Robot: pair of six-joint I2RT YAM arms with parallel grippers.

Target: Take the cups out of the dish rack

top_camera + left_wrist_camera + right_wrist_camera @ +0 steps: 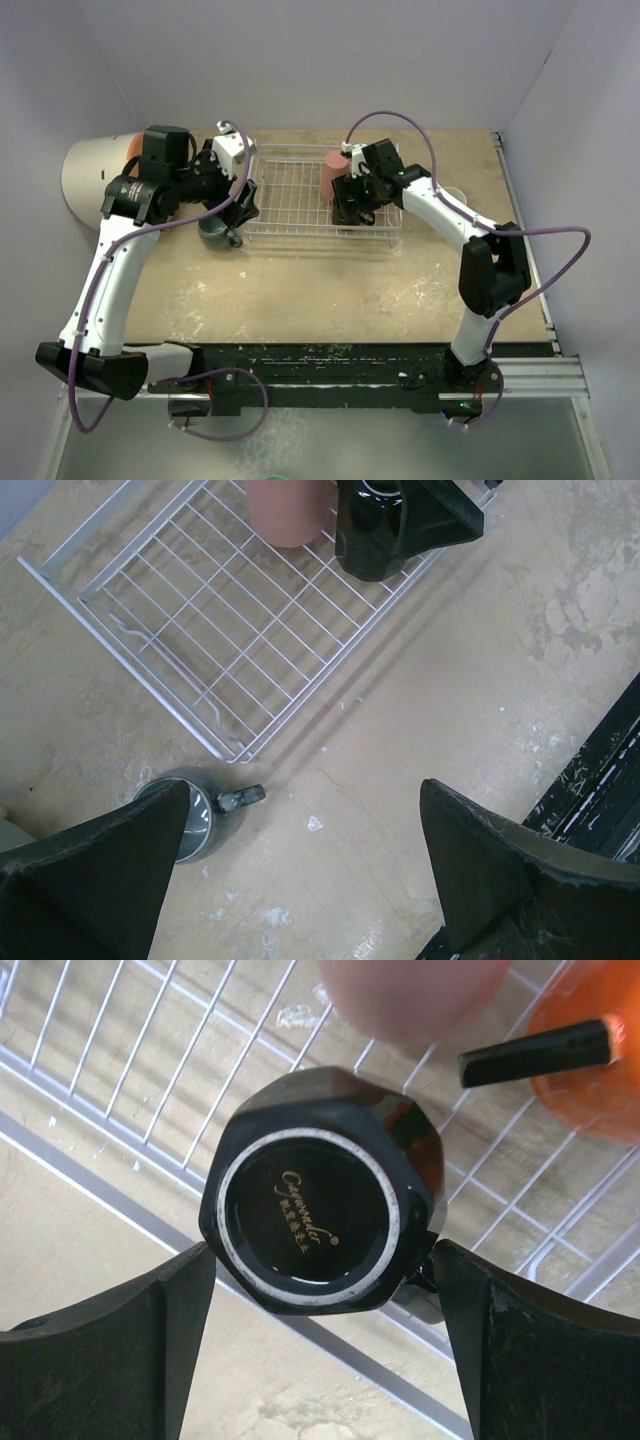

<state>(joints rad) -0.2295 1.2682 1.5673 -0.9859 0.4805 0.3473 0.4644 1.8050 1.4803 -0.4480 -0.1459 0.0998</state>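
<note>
The dish rack (295,190) sits on the table (350,290). Inside it, against its near rail and toward its right end, the black mug (305,1220) stands bottom-up. The right gripper (322,1252) straddles this mug with a finger close on either side, but it is opening, not gripping. The pink tumbler (335,172) stands in the rack just behind the black mug, and the orange mug (590,1070) sits over the rack's wires nearby. Just outside the rack's near left corner, the grey-teal mug (200,815) stands upright on the table. The left gripper (300,800) hangs over it, released and empty.
</note>
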